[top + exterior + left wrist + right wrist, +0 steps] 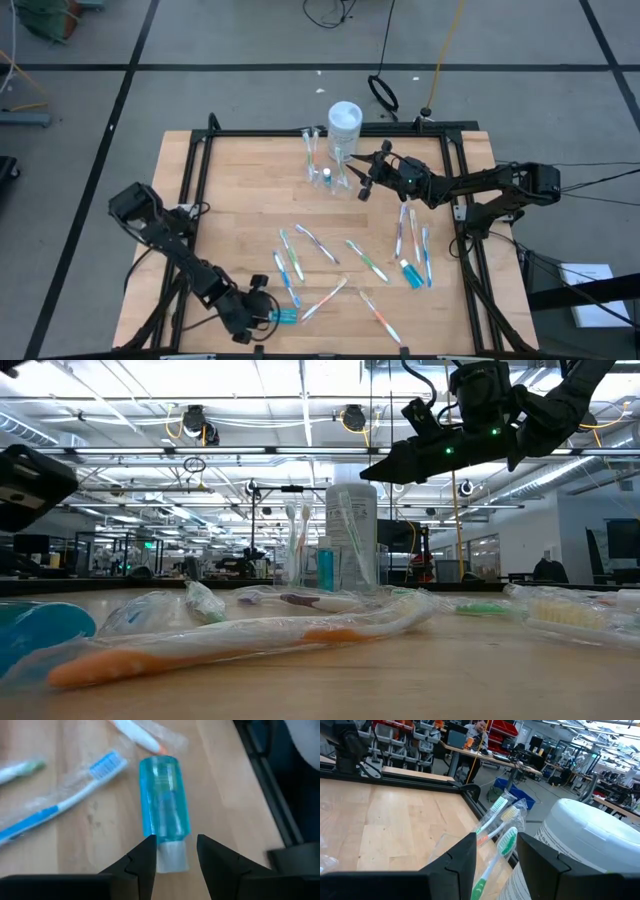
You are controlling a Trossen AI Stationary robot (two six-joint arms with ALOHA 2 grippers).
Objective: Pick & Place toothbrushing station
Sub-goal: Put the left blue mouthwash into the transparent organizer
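Wrapped toothbrushes point(496, 827) stand in the toothbrushing station point(326, 170), just ahead of the right gripper point(352, 175), whose fingers point(457, 865) are parted and hold nothing. Beyond them rises the white-capped container point(590, 832). Left gripper point(268, 312) closes in with fingers apart on a blue bottle point(164, 800), well apart from the station.

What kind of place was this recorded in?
Probably a robotics lab or workshop: a framed wooden table on grey floor, desks and red bins behind, ceiling trusses and cable runs, and a person seated at a desk.
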